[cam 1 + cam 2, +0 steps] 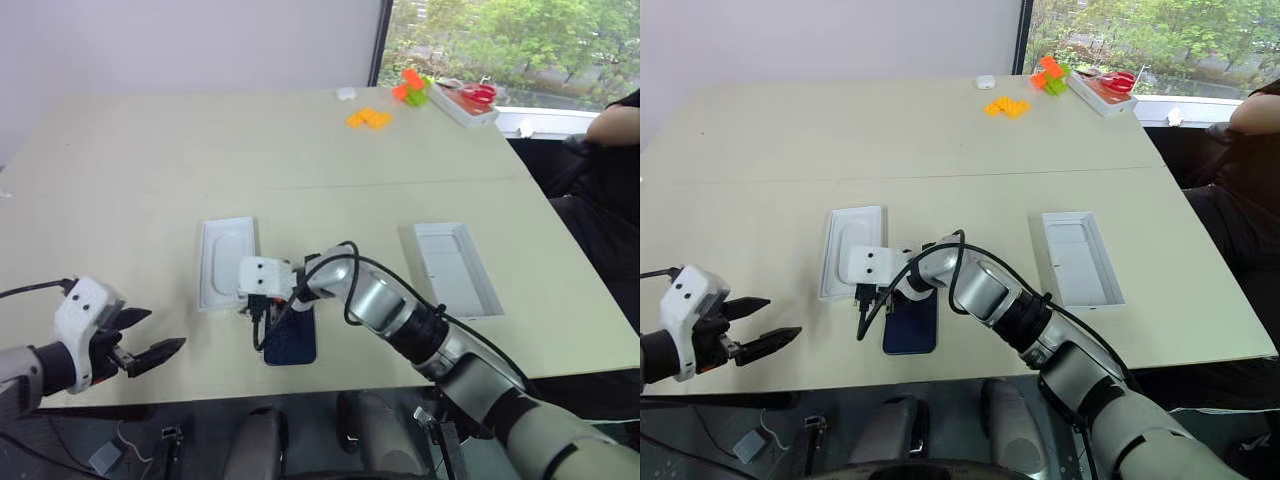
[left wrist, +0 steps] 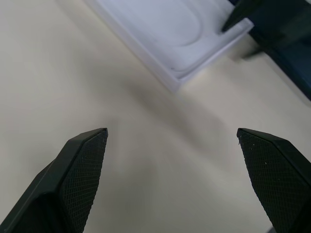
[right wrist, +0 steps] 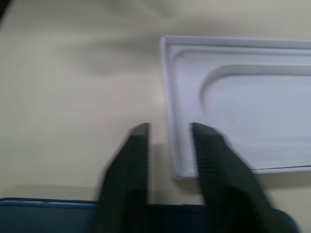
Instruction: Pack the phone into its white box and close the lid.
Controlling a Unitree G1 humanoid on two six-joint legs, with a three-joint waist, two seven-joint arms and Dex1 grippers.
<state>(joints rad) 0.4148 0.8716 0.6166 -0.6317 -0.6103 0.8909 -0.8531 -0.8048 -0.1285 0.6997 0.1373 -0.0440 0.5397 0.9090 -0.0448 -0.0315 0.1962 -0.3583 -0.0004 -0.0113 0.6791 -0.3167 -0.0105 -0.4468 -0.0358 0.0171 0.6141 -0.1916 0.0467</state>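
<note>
Phone (image 1: pixel 291 340): dark navy slab, rounded corners, glossy face, lying flat on the desk (image 1: pixel 150 170) just beside the near end of the white box (image 1: pixel 225 262), toward the desk's near edge. It looks apart from the box rim, but the right hand covers the gap.

White box: shallow tray with a thin raised rim and a white moulded insert carrying an oblong recess. Matte, rigid-looking card. The lid (image 1: pixel 456 268), a plain white shallow cover, sits well to the right of the phone, open side up.

Right hand (image 3: pixel 170 141): fingers drawn narrow, tips poised astride the rim at the box's near end, next to the corner. In the right wrist view the rim shows between the fingers; it is not pinched.

Left hand (image 2: pixel 172 141): fingers spread wide, holding nothing, off to the left of the box above bare desk.

Handling judgement: the phone should be stiff, moderately heavy for its size and slippery on the glossy face, with little edge to catch while flat. Best hold is likely across the long edges near the middle, or tipping one end up first. Box and lid should be light and prone to sliding when nudged.
</note>
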